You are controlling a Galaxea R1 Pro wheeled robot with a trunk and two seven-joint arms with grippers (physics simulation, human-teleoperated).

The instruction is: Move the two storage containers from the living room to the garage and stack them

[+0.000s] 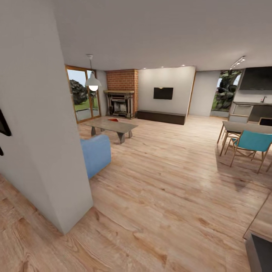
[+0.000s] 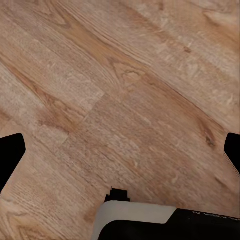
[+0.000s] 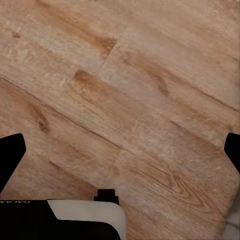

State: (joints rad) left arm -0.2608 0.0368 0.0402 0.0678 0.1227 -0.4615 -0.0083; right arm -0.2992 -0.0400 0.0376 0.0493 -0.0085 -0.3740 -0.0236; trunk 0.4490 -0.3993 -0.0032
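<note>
I look into the living room (image 1: 162, 151) over its light wood plank floor. Far off, a small orange-red shape (image 1: 113, 119) shows just beyond the low grey coffee table (image 1: 121, 127) in front of the brick fireplace (image 1: 121, 94); it looks like one of the storage containers, too small to tell more. My left gripper (image 2: 120, 155) hangs open over bare planks, its black fingertips (image 2: 10, 155) wide apart with nothing between them. The right gripper (image 3: 120, 155) is likewise open over the planks, fingertips (image 3: 10, 155) spread. The garage is out of view.
A pale wall corner (image 1: 49, 132) stands close on my left, with a blue sofa end (image 1: 96, 154) behind it. A dining table with teal chairs (image 1: 249, 143) is on the right, and a dark counter edge (image 1: 260, 245) sits near right. Wide open floor runs ahead.
</note>
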